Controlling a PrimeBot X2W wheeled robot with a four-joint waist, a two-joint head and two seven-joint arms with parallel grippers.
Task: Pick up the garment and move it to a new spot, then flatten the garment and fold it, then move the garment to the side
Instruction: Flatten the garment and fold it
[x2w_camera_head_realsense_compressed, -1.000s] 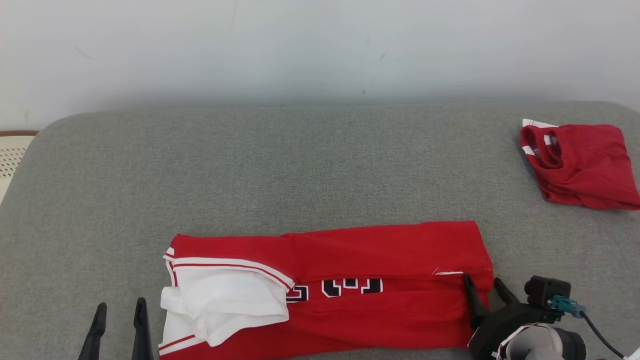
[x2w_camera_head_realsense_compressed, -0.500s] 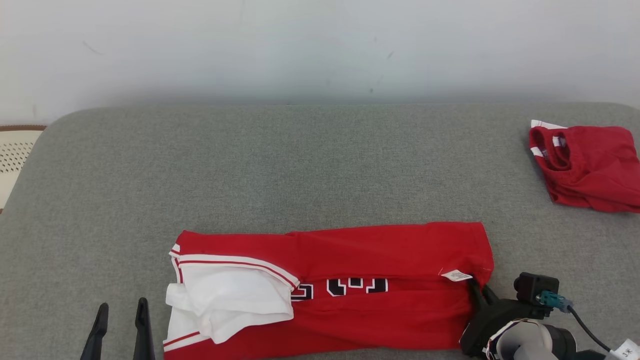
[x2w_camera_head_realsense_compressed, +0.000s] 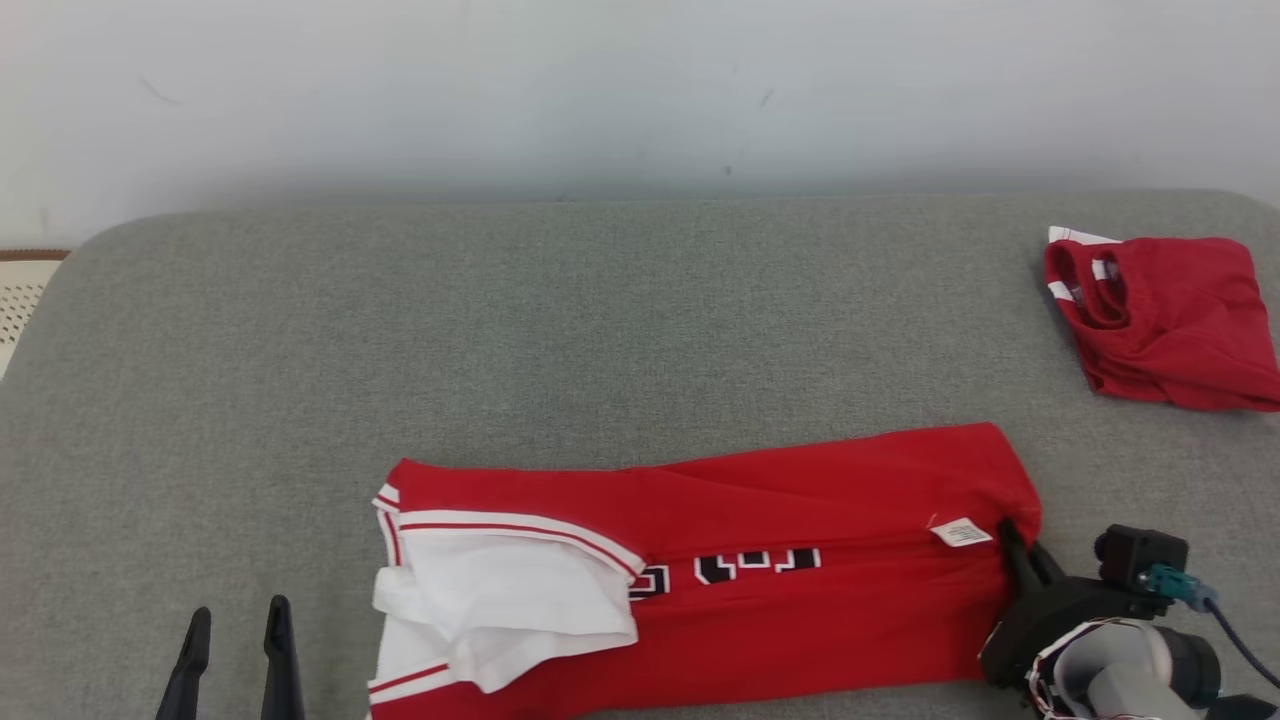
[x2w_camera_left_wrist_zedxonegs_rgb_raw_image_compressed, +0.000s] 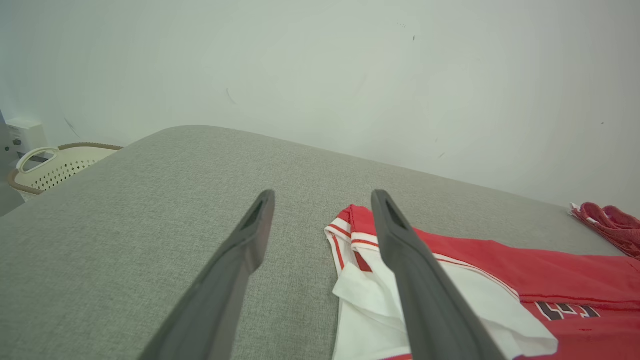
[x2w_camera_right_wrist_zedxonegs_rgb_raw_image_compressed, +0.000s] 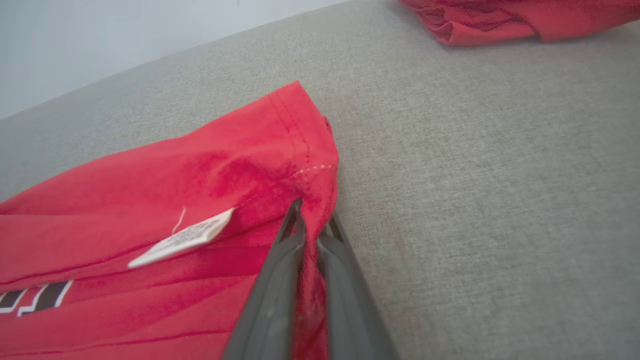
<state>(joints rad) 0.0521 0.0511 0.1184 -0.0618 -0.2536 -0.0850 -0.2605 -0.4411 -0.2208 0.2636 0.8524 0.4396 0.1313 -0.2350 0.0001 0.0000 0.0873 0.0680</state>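
The garment (x2w_camera_head_realsense_compressed: 760, 520) is a red jersey with a white sleeve and black numerals, folded into a long strip on the grey padded surface (x2w_camera_head_realsense_compressed: 600, 330). My right gripper (x2w_camera_head_realsense_compressed: 1012, 535) is shut on the hem at its right end, beside a white label (x2w_camera_head_realsense_compressed: 960, 532). In the right wrist view the fingers (x2w_camera_right_wrist_zedxonegs_rgb_raw_image_compressed: 280, 280) pinch a ridge of red cloth (x2w_camera_right_wrist_zedxonegs_rgb_raw_image_compressed: 150, 200) between them at the gripper (x2w_camera_right_wrist_zedxonegs_rgb_raw_image_compressed: 312, 215). My left gripper (x2w_camera_head_realsense_compressed: 238, 610) stands open at the lower left, off the cloth. In the left wrist view the gripper (x2w_camera_left_wrist_zedxonegs_rgb_raw_image_compressed: 322, 197) shows the garment's white sleeve end (x2w_camera_left_wrist_zedxonegs_rgb_raw_image_compressed: 380, 310) just right of it.
A second red garment (x2w_camera_head_realsense_compressed: 1165, 320) lies bunched at the back right of the surface, also seen as a red heap (x2w_camera_right_wrist_zedxonegs_rgb_raw_image_compressed: 500, 20) in the right wrist view. A cream perforated basket (x2w_camera_left_wrist_zedxonegs_rgb_raw_image_compressed: 55, 165) stands off the left edge. A pale wall runs behind.
My right gripper has closed on the garment's right hem. The garment has slid a little to the right. The left gripper has stayed put.
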